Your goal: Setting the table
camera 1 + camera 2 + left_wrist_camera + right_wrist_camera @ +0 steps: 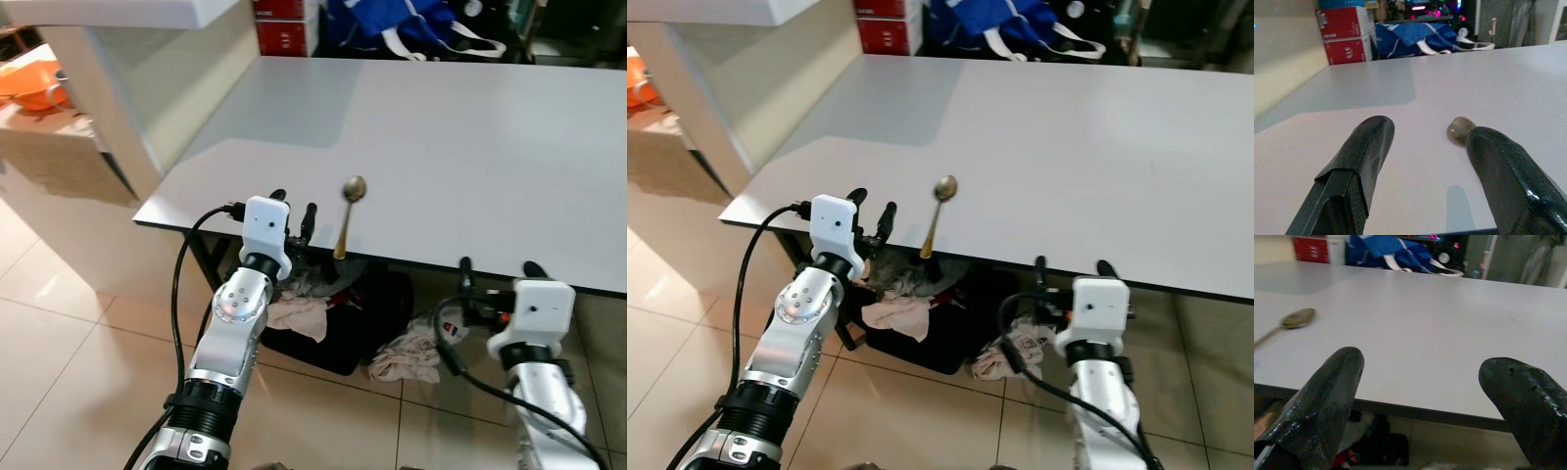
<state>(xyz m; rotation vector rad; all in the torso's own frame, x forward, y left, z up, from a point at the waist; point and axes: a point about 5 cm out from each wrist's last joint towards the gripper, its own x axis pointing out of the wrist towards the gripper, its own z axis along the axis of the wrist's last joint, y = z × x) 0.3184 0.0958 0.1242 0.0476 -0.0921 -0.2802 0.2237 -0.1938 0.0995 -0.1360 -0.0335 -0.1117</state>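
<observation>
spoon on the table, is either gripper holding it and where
Nothing is held. The spoon lies on the table by its near edge, and both the left gripper and right gripper are open and empty.

Two silver arms with white wrist boxes, looping black cables and long black fingers (1359,161).

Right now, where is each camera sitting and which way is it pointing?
Head eyes: look forward and down at the white table, both arms in view.
Left wrist: looks along the open left gripper across the tabletop.
Right wrist: looks between the open right gripper's fingers at the table edge.
All share the spoon.
</observation>
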